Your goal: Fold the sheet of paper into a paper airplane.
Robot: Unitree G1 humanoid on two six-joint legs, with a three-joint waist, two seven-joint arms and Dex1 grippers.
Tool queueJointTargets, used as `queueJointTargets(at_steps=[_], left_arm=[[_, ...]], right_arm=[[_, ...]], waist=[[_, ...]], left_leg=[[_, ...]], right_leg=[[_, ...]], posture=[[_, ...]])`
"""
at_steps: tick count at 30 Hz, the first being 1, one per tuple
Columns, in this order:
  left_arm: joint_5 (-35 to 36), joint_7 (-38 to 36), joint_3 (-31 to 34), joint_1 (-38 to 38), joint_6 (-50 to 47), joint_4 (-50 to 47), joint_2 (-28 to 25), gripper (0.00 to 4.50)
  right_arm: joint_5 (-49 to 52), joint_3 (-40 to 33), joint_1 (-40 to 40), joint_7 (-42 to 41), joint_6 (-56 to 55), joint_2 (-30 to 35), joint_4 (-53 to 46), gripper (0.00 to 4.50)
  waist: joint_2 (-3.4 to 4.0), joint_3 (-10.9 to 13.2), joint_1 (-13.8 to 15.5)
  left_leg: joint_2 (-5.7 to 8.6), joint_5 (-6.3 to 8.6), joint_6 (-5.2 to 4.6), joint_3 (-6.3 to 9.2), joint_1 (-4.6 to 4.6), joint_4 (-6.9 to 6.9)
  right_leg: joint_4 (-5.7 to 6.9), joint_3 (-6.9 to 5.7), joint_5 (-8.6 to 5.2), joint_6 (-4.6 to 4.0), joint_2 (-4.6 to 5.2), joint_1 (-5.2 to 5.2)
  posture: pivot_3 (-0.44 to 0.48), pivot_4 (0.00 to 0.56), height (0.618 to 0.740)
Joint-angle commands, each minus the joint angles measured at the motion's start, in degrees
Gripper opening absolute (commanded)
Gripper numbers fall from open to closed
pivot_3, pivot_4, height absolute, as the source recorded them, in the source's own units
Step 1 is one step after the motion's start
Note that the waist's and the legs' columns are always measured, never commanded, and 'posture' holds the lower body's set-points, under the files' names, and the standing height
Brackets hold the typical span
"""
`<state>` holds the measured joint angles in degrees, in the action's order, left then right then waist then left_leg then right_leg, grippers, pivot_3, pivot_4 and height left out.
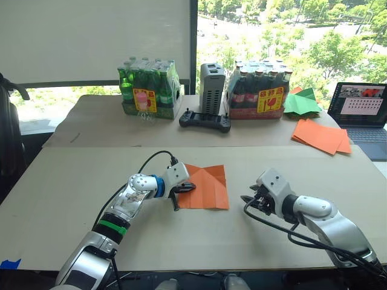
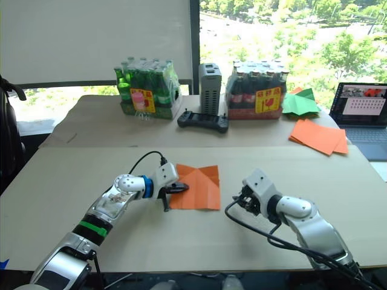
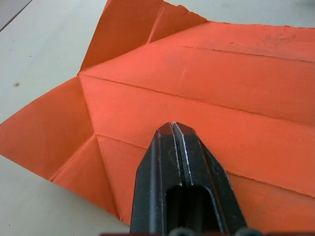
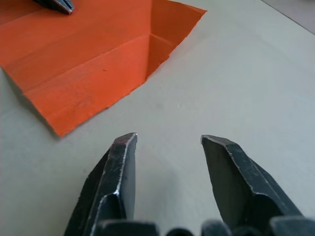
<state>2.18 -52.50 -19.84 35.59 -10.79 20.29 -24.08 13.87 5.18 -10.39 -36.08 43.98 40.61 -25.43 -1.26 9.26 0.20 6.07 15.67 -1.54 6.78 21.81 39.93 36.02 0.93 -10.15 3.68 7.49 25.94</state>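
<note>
Left gripper point(image 3: 178, 129): the two black fingers are pressed together with no gap, tips resting on top of the creased bright-orange sheet of paper point(image 1: 205, 187) near its left edge. They press down on it; nothing is pinched between them.

Right gripper point(image 4: 167, 142): the fingers stand well apart, empty, tips low over the bare pale counter point(image 1: 72, 199) and pointed toward the sheet. A strip of open counter separates them from the sheet's right edge.

The sheet lies flat on the near counter, between the two grippers and closer to the left one. It is roughly square, with several straight creases running across it and two corners at the far edge opened out, with slanting creases marking small triangular flaps.

Further out, on the rear counter: a shrink-wrapped pack of green glass bottles point(image 1: 148, 89) at left, a grey upright box-shaped device point(image 1: 212, 88) in the middle with a black handheld controller point(image 1: 205, 121) lying in front of it, and a shrink-wrapped pack of dark bottles with a red base point(image 1: 260, 90) to the right. Beside that pack lie green folded paper pieces point(image 1: 301, 103), and nearer, a stack of flat orange sheets point(image 1: 321, 135). An open laptop point(image 1: 363, 115) sits at the far right edge.
</note>
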Motion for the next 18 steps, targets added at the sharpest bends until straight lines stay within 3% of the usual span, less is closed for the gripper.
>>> queueJointTargets(at_steps=[1,4,18], left_arm=[[-2.76,-0.63,-1.98,-1.87,-1.06,2.7,0.16,0.0],[-2.97,-0.76,-1.92,-1.98,-0.91,2.74,0.19,0.0],[-4.15,-2.37,-2.03,-1.04,0.68,4.11,0.19,0.0]], right_arm=[[2.99,0.22,1.13,-2.76,2.37,1.44,-6.46,0.85],[4.99,1.24,2.79,-3.25,4.68,0.75,-9.95,0.04],[-0.8,9.35,3.89,10.68,8.71,-10.81,-8.92,0.04]], waist=[[0.0,0.0,0.04],[-0.01,-0.01,0.22],[-0.01,-0.03,0.37]], left_leg=[[0.0,0.0,0.0,0.0,0.0,0.01],[0.0,0.01,-0.01,0.01,-0.03,0.03],[-0.02,0.06,-0.08,0.09,-0.66,-0.06]], right_leg=[[0.0,0.0,0.0,0.0,0.0,-0.01],[-0.02,-0.01,-0.01,0.03,0.0,-0.06],[-0.16,-0.04,-0.33,0.54,-0.01,-0.76]], posture=[[0.0,0.15,0.699],[0.0,0.15,0.699],[0.0,0.15,0.699]])
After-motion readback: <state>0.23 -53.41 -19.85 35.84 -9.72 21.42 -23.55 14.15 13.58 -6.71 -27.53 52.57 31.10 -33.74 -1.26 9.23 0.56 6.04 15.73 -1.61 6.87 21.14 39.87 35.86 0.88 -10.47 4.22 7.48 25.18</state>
